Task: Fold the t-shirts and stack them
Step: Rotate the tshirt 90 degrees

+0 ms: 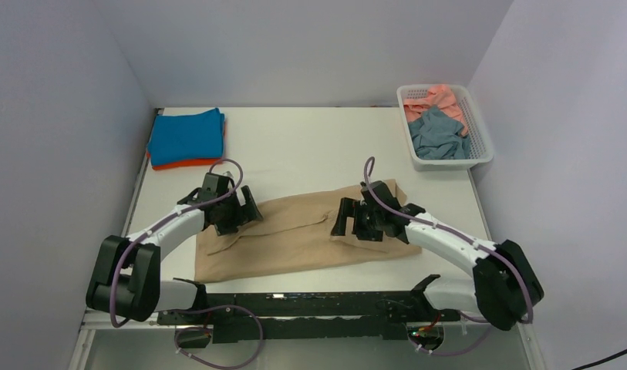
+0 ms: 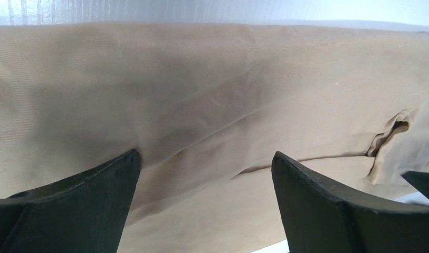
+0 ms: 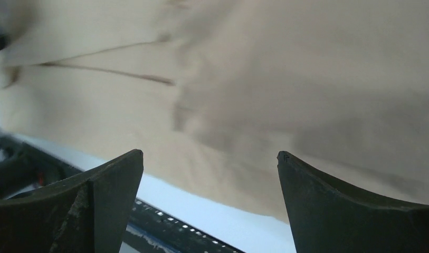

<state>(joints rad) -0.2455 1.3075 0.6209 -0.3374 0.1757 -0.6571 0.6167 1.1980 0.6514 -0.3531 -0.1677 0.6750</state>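
Presently, by size:

1. Table [image 1: 310,150]: white and walled on three sides. It carries all the items below.

2. Tan-beige t-shirt [image 1: 294,239]: lies flat on the near half of the table, between the two arms. It is already narrowed into a long band, with a fold edge running along its length. The long axis runs left to right, and the right end is tilted slightly toward the far side. Which end is the collar cannot be told. Judged mid-fold: it is not yet shortened to stack size.

3. White lattice basket [image 1: 483,146]: stands at the far right edge. It holds the salmon pink t-shirt [image 1: 443,96] and the dusty grey-blue t-shirt [image 1: 437,137], both crumpled and not yet folded.

4. Finished stack at the far left corner: the bright blue t-shirt [image 1: 185,135], folded square, sits on the orange t-shirt [image 1: 188,163], of which only an edge shows. By this count two of five are done, one is in hand and two are untouched.

5. Left gripper [image 2: 204,158]: sits over the left part of the tan band. Its fingers are spread wide with nothing between them. Contact with the cloth cannot be told.

6. Right gripper [image 3: 209,158]: sits over the right part of the band, near its front edge. Its fingers are likewise spread wide and hold nothing.
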